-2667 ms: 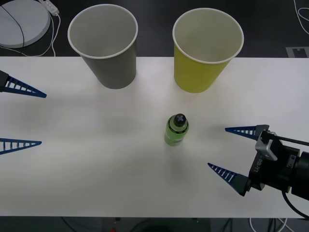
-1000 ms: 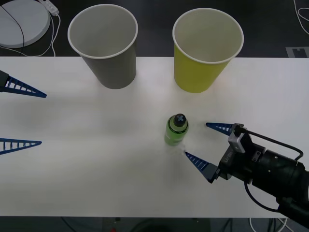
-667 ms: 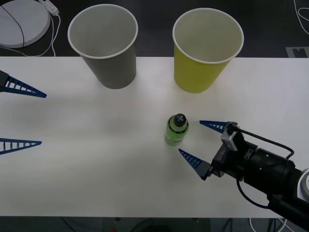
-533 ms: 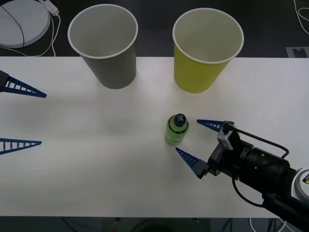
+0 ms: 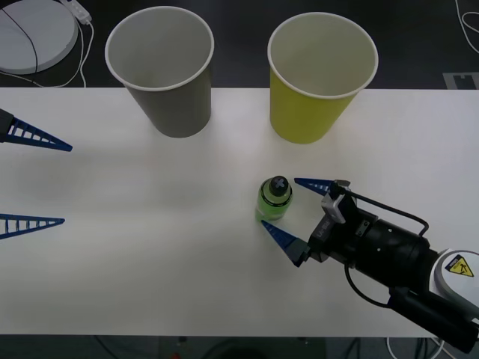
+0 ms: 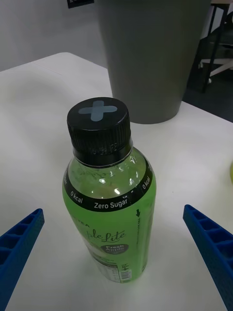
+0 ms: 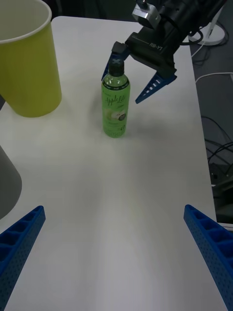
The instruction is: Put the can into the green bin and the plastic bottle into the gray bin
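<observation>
While the plastic bottle [image 5: 273, 200] stands upright on the white table [image 5: 150, 247] in the front view, the right gripper [image 5: 293, 209] sits just beside it, fingers spread wide. One blue finger tip is level with the bottle's cap on the side toward the green bin [image 5: 320, 76], the other by the bottle's base on the robot's side; neither clearly touches. Bottle is mostly ahead of the finger tips, only starting to enter the gap. Green bin is beyond the bottle, gray bin [image 5: 162, 69] beyond and to the bottle's left, both upright. Left gripper [image 5: 34, 179] is well apart from the bottle at the table's left edge, fingers spread.

Right wrist view: bottle [image 6: 108, 197] is centred between the two spread fingers [image 6: 208, 252], with table visible on each side of it. Black cap with a gray cross, "Zero Sugar" band. Gray bin [image 6: 148, 53] stands behind the bottle.

Left wrist view: bottle [image 7: 115, 99] upright, right gripper [image 7: 132, 82] straddling it from the far side, fingers apart. Green bin [image 7: 26, 60] is near the bottle.
</observation>
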Controlling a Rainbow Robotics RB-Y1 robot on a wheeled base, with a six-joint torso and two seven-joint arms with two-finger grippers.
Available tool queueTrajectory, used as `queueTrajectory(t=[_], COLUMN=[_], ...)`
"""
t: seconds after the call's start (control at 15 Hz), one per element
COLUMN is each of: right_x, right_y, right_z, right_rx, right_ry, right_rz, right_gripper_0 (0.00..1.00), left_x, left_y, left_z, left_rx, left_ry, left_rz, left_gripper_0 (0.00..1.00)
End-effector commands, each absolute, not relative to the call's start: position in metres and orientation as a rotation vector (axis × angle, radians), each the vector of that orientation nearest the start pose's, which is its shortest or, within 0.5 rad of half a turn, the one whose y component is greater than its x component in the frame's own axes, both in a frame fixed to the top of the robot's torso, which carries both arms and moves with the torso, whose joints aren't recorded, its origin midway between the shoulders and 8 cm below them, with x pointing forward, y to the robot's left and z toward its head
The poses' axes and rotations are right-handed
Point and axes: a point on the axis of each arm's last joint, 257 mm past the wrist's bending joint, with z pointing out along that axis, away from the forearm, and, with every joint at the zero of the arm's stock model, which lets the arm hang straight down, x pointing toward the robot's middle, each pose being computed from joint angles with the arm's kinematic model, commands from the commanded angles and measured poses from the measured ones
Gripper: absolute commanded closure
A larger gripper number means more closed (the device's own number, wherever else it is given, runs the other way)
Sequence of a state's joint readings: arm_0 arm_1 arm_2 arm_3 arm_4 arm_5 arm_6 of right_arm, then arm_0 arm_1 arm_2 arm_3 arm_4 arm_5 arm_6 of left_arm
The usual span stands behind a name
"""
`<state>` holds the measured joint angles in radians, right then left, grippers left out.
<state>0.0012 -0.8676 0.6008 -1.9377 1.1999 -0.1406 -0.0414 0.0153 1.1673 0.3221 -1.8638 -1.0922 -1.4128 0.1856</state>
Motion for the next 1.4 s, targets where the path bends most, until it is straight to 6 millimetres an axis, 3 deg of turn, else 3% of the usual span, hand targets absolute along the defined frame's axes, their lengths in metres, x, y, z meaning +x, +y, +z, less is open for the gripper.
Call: queueTrajectory(t=[0.07,0.73,1.2,1.27,1.33,1.4], right_x=[0.41,0.415,0.42,0.419,0.419,0.419], right_y=[-0.093,-0.075,-0.074,-0.074,-0.074,-0.073], right_z=[-0.235,-0.235,-0.238,-0.238,-0.239,-0.239], right_rx=[-0.918,-0.932,-0.936,-0.937,-0.938,-0.934], right_ry=[1.55,1.527,1.527,1.525,1.528,1.531], right_rz=[0.401,0.413,0.402,0.402,0.402,0.408], right_gripper_0=[0.0,0.0,0.0,0.19,0.62,0.95], left_x=[0.344,0.344,0.344,0.344,0.344,0.344], left_y=[0.273,0.273,0.273,0.273,0.273,0.273], left_z=[-0.08,-0.08,-0.08,-0.08,-0.08,-0.08], left_rx=[1.621,1.621,1.621,1.621,1.621,1.621], left_ry=[1.512,1.512,1.512,1.512,1.512,1.512], left_rz=[-0.434,-0.434,-0.434,-0.434,-0.434,-0.434], left_gripper_0=[0.0,0.0,0.0,0.0,0.0,0.0])
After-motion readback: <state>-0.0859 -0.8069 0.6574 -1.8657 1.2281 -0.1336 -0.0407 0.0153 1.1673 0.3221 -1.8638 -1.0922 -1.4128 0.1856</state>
